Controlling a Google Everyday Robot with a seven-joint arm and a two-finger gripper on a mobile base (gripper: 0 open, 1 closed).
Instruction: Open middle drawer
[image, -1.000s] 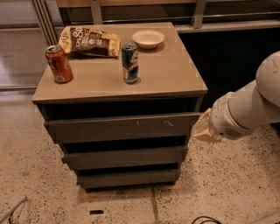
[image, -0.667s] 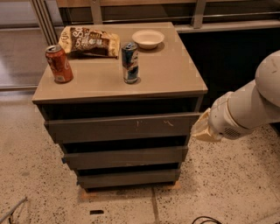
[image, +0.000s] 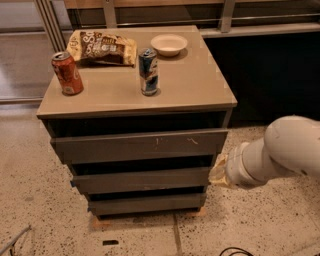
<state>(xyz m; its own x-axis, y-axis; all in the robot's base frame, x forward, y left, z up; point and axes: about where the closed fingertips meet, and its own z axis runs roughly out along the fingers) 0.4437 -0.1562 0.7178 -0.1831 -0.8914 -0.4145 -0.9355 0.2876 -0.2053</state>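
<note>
The cabinet has three stacked dark grey-brown drawer fronts. The middle drawer (image: 142, 180) is the plain panel of medium width, between the widest top front with pale scratches (image: 140, 145) and the narrowest bottom front (image: 147, 204). It looks closed, in line with the stepped stack. My gripper (image: 218, 172) is at the end of the white arm on the right, right beside the middle drawer's right end, at its height. The wrist hides most of it.
On the cabinet top (image: 195, 85) stand a red soda can (image: 67, 73), a blue can (image: 148, 71), a chip bag (image: 102, 47) and a white bowl (image: 169, 44). A dark wall lies to the right and speckled floor in front.
</note>
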